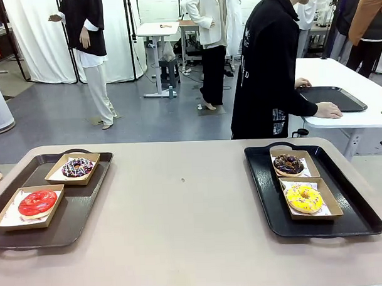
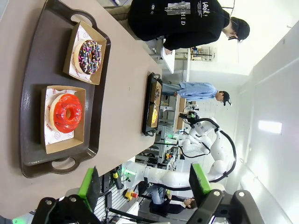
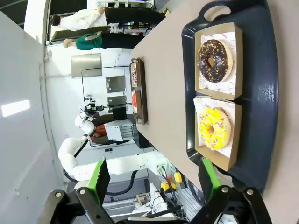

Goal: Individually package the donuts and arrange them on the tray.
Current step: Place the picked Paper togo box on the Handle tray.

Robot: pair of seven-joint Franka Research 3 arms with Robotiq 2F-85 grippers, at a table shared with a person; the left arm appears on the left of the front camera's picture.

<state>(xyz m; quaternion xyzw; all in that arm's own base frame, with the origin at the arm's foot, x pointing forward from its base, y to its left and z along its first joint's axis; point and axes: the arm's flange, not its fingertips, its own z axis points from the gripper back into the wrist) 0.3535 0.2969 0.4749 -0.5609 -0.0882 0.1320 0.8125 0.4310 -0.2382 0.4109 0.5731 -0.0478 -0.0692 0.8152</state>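
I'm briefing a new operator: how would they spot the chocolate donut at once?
Find the black tray on the table's right side. It holds two paper-lined boxes; the chocolate donut sits in the far one. It is dark brown, while its neighbour, the yellow donut, is bright.

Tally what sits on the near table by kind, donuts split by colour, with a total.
Red donut: 1
Purple donut with white sprinkles: 1
Chocolate donut: 1
Yellow donut: 1
Cardboard boxes, one under each donut: 4
Trays, left tray and right tray: 2
Total: 10
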